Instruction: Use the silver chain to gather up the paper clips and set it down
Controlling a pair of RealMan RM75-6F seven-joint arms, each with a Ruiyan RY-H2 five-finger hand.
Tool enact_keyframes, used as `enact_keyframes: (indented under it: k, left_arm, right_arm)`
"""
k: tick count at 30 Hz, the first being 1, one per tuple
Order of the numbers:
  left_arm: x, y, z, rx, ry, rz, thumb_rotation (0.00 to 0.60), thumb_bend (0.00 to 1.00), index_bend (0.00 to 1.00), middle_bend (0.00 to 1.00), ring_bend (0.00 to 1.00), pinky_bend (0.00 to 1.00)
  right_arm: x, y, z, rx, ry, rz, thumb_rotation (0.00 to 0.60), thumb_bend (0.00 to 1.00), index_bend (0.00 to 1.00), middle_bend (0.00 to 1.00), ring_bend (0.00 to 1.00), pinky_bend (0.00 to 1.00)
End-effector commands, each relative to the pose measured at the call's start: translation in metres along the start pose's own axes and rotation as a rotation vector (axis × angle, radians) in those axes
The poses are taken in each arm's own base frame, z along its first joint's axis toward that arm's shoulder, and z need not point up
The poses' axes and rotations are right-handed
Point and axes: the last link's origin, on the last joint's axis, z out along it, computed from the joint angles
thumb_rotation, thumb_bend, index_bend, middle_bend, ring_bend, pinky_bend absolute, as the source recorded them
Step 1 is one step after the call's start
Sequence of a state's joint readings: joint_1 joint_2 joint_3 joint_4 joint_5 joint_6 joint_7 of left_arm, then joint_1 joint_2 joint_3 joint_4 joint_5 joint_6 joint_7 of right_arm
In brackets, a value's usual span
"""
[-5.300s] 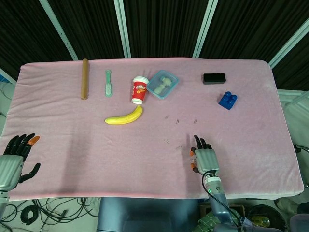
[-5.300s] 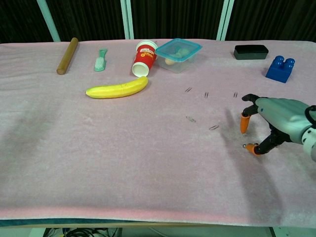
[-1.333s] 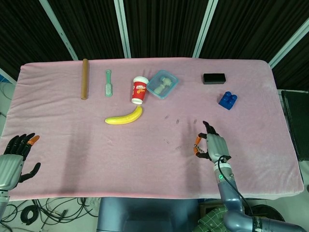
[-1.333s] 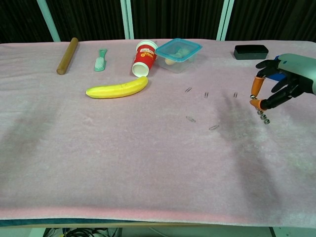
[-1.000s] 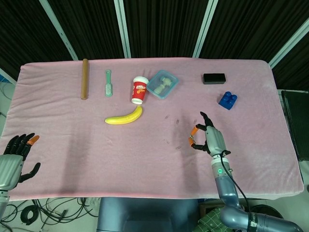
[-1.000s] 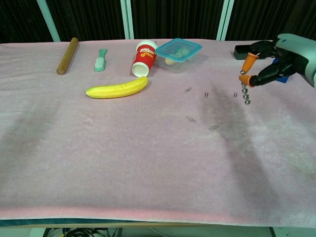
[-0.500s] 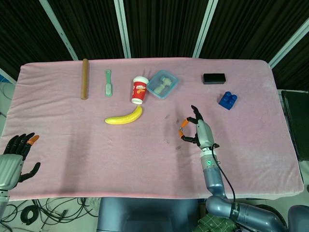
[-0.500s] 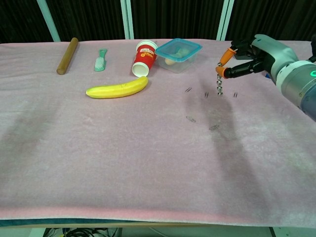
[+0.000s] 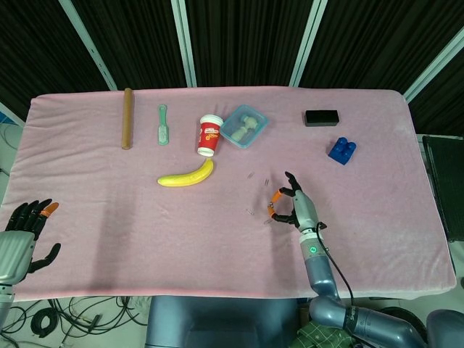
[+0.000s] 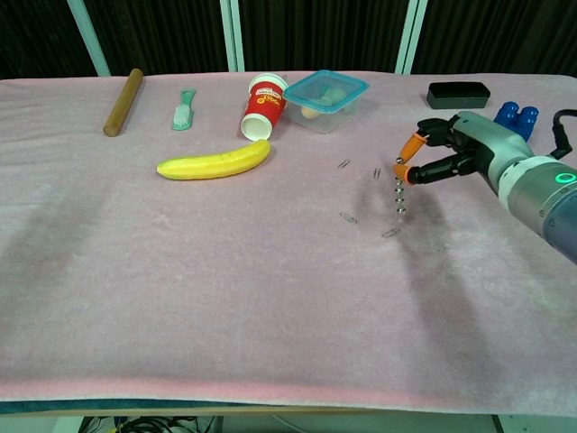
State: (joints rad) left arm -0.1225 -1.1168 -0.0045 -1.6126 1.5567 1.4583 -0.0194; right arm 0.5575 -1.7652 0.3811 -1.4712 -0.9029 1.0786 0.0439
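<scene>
Dangling beaded silver chain (image 10: 398,198) pinched by right robot hand (image 10: 448,152) above wiry paper clips (image 10: 390,233)

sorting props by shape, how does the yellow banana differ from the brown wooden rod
The yellow banana is curved and lies mid-table, just in front of the tipped red cup. The brown wooden rod is straight, thinner and sits at the far left of the table. Both lie flat on the pink cloth, untouched by either hand.
</scene>
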Motion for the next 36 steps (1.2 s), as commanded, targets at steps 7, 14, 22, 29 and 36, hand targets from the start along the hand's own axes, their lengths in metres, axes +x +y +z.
enact_keyframes:
  k: [7,14,22,29,36]
  left_arm:
    - [0.0,0.0,0.0,0.002,0.001,-0.001,0.6,0.36,0.12,0.05,0.0,0.0]
    - [0.0,0.0,0.0,0.005,0.002,-0.002,0.6,0.36,0.12,0.05,0.0,0.0]
    - [0.0,-0.001,0.0,0.008,0.001,-0.003,0.6,0.36,0.12,0.05,0.0,0.0]
    - [0.0,-0.001,0.0,0.007,0.002,-0.004,0.6,0.36,0.12,0.05,0.0,0.0]
    - [0.0,-0.001,0.0,0.006,0.002,-0.004,0.6,0.36,0.12,0.05,0.0,0.0]
  right_arm:
    - [-0.011,0.001,-0.002,0.002,-0.017,0.012,0.6,0.38,0.67,0.0,0.06,0.21]
    - [-0.016,0.002,-0.003,0.002,-0.022,0.011,0.6,0.38,0.67,0.0,0.06,0.21]
    - [-0.019,0.008,-0.003,-0.01,-0.029,-0.007,0.6,0.38,0.67,0.0,0.06,0.21]
    - [-0.016,0.002,-0.002,0.01,-0.02,0.005,0.6,0.38,0.67,0.0,0.06,0.21]
    - [-0.005,-0.012,0.004,0.049,-0.001,-0.006,0.6,0.38,0.67,0.0,0.06,0.21]
